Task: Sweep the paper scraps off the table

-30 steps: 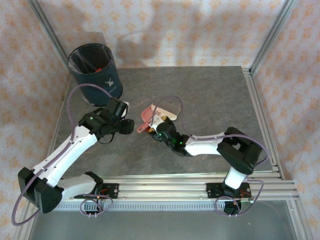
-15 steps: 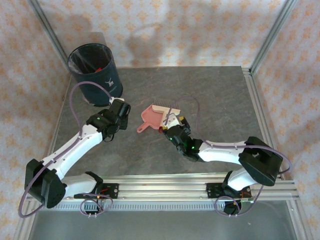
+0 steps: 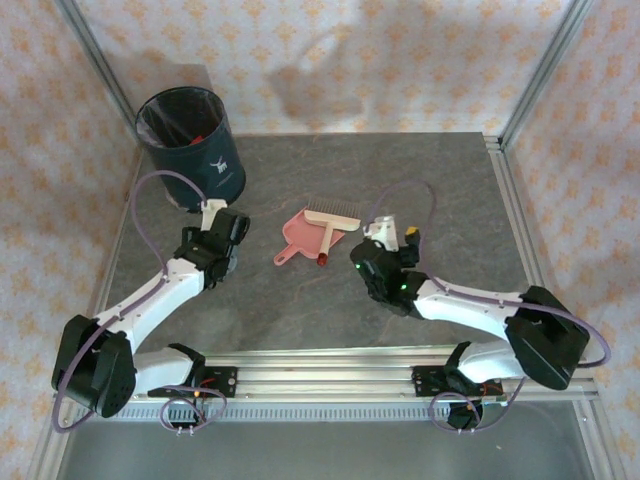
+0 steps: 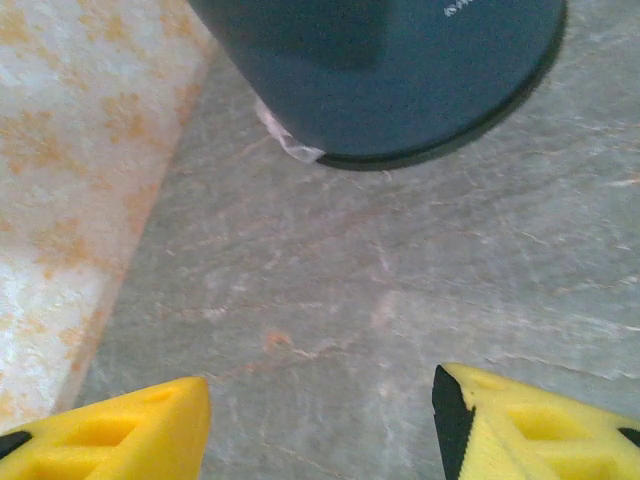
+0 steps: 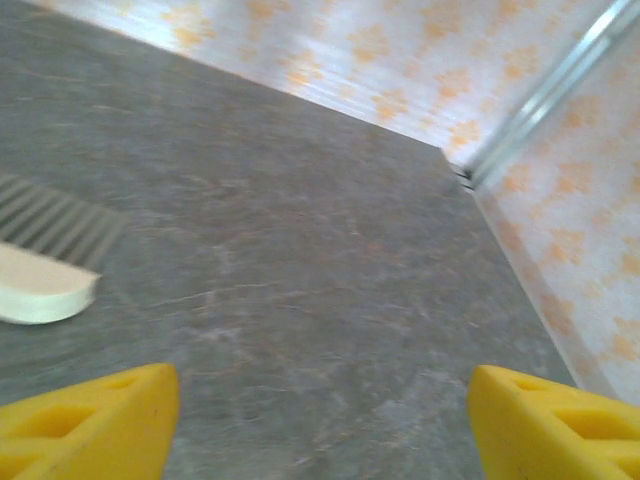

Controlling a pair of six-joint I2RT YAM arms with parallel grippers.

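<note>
Both jaw pairs stand wide with nothing between: left gripper (image 4: 320, 410) raised beside the dark blue bin (image 3: 190, 165), right gripper (image 5: 322, 405) above the grey surface (image 3: 450, 190). White lettering (image 3: 222, 166) on the bin is too small to read. Red paper scraps (image 3: 200, 134) show inside it. Pink dustpan (image 3: 297, 230) and brush (image 3: 333, 214) lie together mid-surface.

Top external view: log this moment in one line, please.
left tool: open, empty, near bin | right tool: open, empty, right of brush | dustpan, brush: lying together on table, apart from both tools
</note>
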